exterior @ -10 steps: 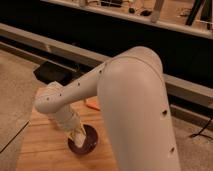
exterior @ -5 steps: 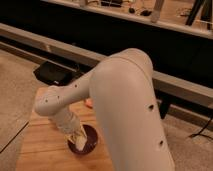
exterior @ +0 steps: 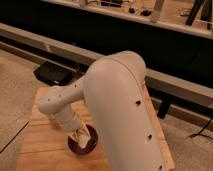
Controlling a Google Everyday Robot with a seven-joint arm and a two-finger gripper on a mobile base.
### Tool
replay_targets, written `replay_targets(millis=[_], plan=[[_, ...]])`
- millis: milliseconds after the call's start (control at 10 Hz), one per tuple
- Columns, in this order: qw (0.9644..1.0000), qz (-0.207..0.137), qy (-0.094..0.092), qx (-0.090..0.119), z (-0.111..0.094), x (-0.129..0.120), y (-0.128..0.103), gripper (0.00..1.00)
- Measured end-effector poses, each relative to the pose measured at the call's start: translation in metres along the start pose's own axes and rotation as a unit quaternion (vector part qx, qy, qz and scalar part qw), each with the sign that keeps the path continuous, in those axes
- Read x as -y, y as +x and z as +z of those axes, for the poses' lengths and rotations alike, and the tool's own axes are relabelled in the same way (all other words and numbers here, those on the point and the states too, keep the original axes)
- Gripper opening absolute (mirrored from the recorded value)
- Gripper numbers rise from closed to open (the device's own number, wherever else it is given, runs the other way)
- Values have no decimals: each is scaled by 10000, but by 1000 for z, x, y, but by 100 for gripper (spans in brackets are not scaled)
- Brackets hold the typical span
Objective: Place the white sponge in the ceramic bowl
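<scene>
The ceramic bowl [exterior: 79,148] is dark maroon and glossy and sits on the wooden table [exterior: 42,150] near its front middle. My gripper [exterior: 81,136] points down into the bowl from the left, at the end of the pale wrist [exterior: 67,119]. A pale off-white shape [exterior: 88,135] lies at the gripper's tip inside the bowl's rim. It may be the white sponge, but I cannot tell it from the gripper. My big white arm link [exterior: 122,110] hides much of the right half of the table.
A black flat box [exterior: 52,75] lies on the floor behind the table's left corner. A long grey rail [exterior: 170,82] runs across behind the table, with dark shelving above. A thin black cable [exterior: 12,142] crosses the floor at the left.
The big arm link has moved only a little and still covers much of the table. The gripper has stayed over the bowl, a little lower.
</scene>
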Motion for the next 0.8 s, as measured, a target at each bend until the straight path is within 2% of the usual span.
replay_targets(millis=[800], plan=[[9998,-49,-131,137,-7,-4,-12,80]])
